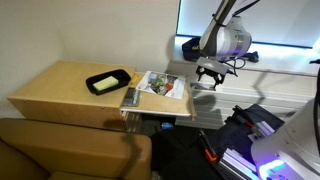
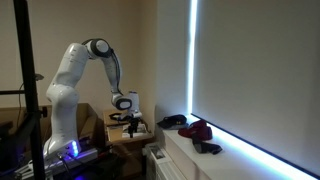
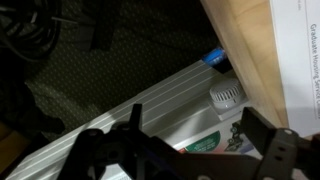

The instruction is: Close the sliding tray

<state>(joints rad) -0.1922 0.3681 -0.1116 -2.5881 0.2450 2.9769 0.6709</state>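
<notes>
The sliding tray is a light-wood board with a colourful printed sheet. It sticks out sideways from the wooden cabinet top. My gripper hangs just beyond the tray's outer end, apart from it, at about the tray's height. In the wrist view the gripper is open and empty. The tray's wooden edge and white sheet lie at the upper right of that view. The gripper also shows in an exterior view.
A small black dish with yellow contents sits on the cabinet top. A brown couch stands in front. A white radiator with a round valve knob lies below the gripper. Dark items rest on the window sill.
</notes>
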